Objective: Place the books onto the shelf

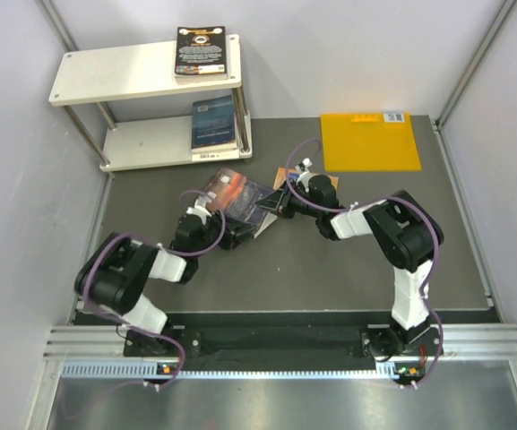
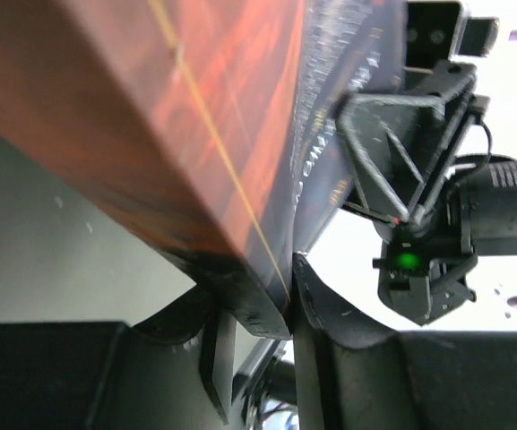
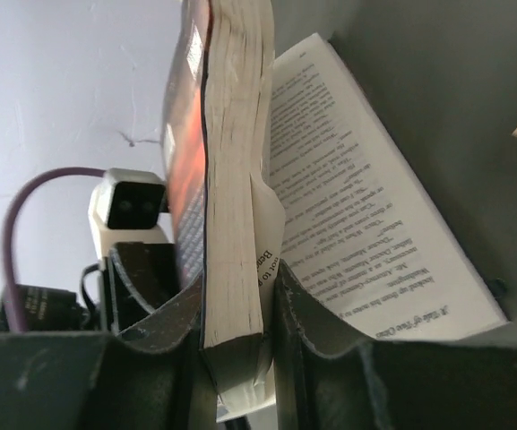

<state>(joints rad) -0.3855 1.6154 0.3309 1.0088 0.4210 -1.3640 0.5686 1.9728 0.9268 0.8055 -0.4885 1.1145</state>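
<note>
My left fingers (image 1: 240, 231) are pinched shut on 1 edge of the red-glow book (image 1: 237, 191). My right fingers (image 1: 274, 204) clamp its page block from the other side, with 1 leaf splayed loose beside them. The book sits tilted over the counter (image 1: 348, 260) between my 2 arms, apart from the shelf (image 1: 106, 73). There the black book (image 1: 202, 49) lies on the top board and the blue book (image 1: 213, 121) on the lower one.

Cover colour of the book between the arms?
The book is dark with a red-orange glow; left wrist view shows it best.
</note>
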